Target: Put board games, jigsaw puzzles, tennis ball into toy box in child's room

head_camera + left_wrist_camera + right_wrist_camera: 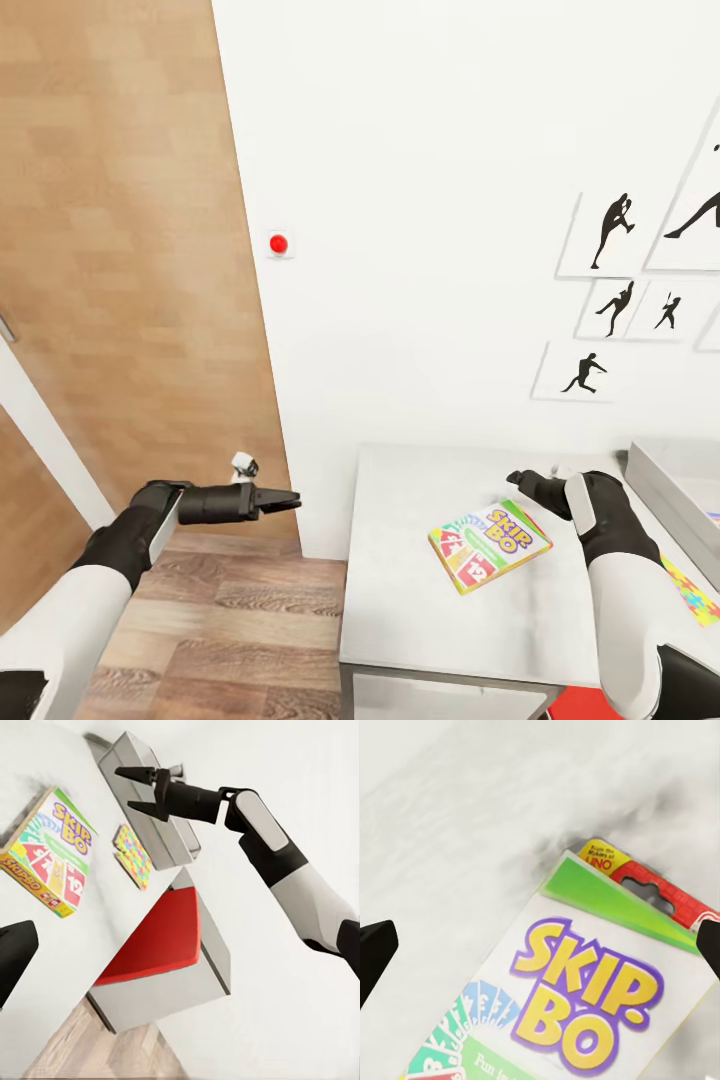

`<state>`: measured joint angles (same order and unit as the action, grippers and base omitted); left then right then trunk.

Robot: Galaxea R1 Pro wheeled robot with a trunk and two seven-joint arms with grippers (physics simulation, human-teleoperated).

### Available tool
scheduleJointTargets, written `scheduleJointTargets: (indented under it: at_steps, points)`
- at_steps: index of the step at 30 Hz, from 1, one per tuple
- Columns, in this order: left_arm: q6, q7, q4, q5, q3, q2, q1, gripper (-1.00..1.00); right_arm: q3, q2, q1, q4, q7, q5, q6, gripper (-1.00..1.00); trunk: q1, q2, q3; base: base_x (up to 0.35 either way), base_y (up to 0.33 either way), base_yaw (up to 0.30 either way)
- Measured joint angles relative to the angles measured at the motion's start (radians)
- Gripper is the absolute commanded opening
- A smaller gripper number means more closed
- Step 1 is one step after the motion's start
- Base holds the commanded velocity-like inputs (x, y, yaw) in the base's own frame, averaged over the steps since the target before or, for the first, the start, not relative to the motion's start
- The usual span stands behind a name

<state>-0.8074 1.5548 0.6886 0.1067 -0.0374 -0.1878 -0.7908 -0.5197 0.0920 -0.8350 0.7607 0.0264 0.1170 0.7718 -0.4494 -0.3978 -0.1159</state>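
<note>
The Skip-Bo board game (490,545) lies flat on the white table (400,600), near its middle. My right gripper (530,492) hovers just above and behind the box, open and holding nothing. In the right wrist view the box (600,997) lies below, between the spread fingertips (375,952). The left wrist view shows the same open right gripper (124,789) above the table, beside the Skip-Bo box (49,851). The grey toy box (670,480) stands at the table's right end. A jigsaw puzzle (692,598) lies in front of it. My left gripper (290,500) is open over the floor, left of the table.
A brown wooden door (120,250) fills the left side, with wood-plank floor (230,620) below it. On the white wall are a red button (278,243) and baseball silhouette pictures (610,235). A red panel (161,937) sits under the table.
</note>
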Motion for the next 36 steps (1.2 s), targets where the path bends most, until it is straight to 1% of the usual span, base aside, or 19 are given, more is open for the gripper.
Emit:
scheduleJointTargets:
  at_steps: [4,8,21,30,36]
  points:
    - [0.002,0.014,0.000,-0.002,-0.010,-0.006,0.000,1.00,0.000,0.000,0.000,0.000,0.000,-0.001,-0.001,1.00,0.000,0.000,0.000,0.000,0.001,0.000]
    - [0.003,0.015,0.000,-0.003,-0.014,-0.006,0.000,1.00,0.000,0.000,0.000,0.001,0.000,-0.001,-0.001,1.00,0.000,0.000,0.000,0.046,0.056,0.000]
    - [0.005,0.015,0.000,-0.003,-0.014,-0.006,0.000,1.00,-0.001,0.002,0.000,0.000,0.000,-0.003,-0.003,1.00,0.000,0.000,-0.002,0.034,0.030,0.000]
    - [0.006,0.015,0.000,-0.003,-0.013,-0.008,0.000,1.00,-0.002,0.003,-0.001,0.000,0.001,-0.005,-0.002,1.00,0.000,0.000,-0.010,0.001,0.001,-0.006]
    - [0.006,0.015,0.000,-0.003,-0.013,-0.009,0.000,1.00,-0.002,0.003,0.000,-0.001,0.001,-0.005,-0.001,1.00,0.000,0.000,-0.019,0.000,0.000,-0.073]
